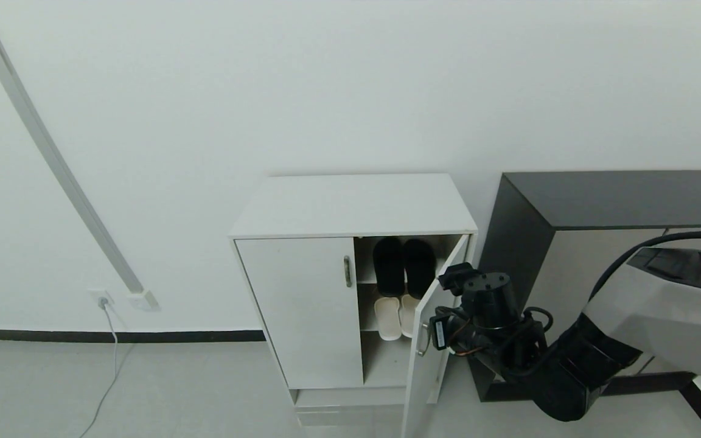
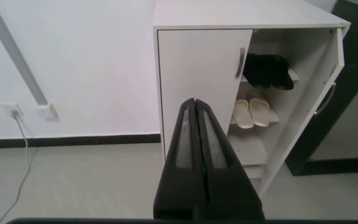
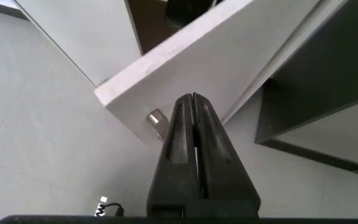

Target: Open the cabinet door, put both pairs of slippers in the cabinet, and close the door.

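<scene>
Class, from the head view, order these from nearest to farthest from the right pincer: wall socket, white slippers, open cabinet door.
1. Open cabinet door, right beside the right pincer.
2. White slippers, on the middle shelf inside the cabinet.
3. Wall socket, far off to the robot's left.

One white cabinet [image 1: 350, 204] has two doors [image 1: 302, 310], each with one handle [image 1: 347, 271]. Inside sit two black slippers [image 1: 389, 266] and two white slippers [image 1: 387, 317]. One grey cable [image 1: 113, 359].

A smooth, matt white cabinet [image 1: 350, 204] with a dull metal handle [image 1: 347, 271] holds fuzzy black slippers [image 1: 404, 264] and smooth white slippers [image 1: 396, 315]. The dark unit [image 1: 600, 255] beside it looks glossy.
</scene>
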Controlling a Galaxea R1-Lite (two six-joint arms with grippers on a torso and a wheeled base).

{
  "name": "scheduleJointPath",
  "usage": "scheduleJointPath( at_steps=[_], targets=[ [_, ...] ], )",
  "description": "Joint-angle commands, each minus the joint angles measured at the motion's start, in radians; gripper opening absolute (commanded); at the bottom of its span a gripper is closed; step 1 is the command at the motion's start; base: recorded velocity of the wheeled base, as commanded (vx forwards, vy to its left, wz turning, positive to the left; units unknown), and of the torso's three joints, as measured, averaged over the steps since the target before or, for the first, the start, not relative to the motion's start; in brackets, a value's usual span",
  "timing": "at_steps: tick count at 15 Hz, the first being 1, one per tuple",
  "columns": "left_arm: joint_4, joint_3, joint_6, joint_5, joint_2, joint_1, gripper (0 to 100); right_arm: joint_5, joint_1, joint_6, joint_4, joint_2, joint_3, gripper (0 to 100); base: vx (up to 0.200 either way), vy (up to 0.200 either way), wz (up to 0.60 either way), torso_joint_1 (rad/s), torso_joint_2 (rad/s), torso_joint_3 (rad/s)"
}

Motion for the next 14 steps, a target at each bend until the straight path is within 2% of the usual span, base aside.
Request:
scheduleJointPath(
  at_steps=[1, 2, 7, 14],
  targets=[
    [0.000, 0.000, 0.000, 0.000, 0.000, 0.000, 0, 0.000, -0.004, 0.001, -0.004, 0.020, 0.002, 0, 0.200, 0.000, 0.00, 0.002, 0.00, 0.002],
    [0.000, 0.000, 0.000, 0.000, 0.000, 0.000, 0, 0.000, -0.004, 0.003, -0.013, 0.019, 0.010, 0, 0.200, 0.000, 0.00, -0.012, -0.01, 0.007],
    [0.000, 0.000, 0.000, 0.000, 0.000, 0.000, 0, 0.000, -0.009, -0.001, -0.056, -0.035, 0.089, 0, 0.000, 0.000, 0.00, 0.000, 0.00, 0.000],
    [0.000, 0.000, 0.000, 0.002, 0.000, 0.000, 0, 0.014, -0.010, -0.004, -0.048, 0.062, -0.049, 0, 0.000, 0.000, 0.00, 0.000, 0.00, 0.000]
  ],
)
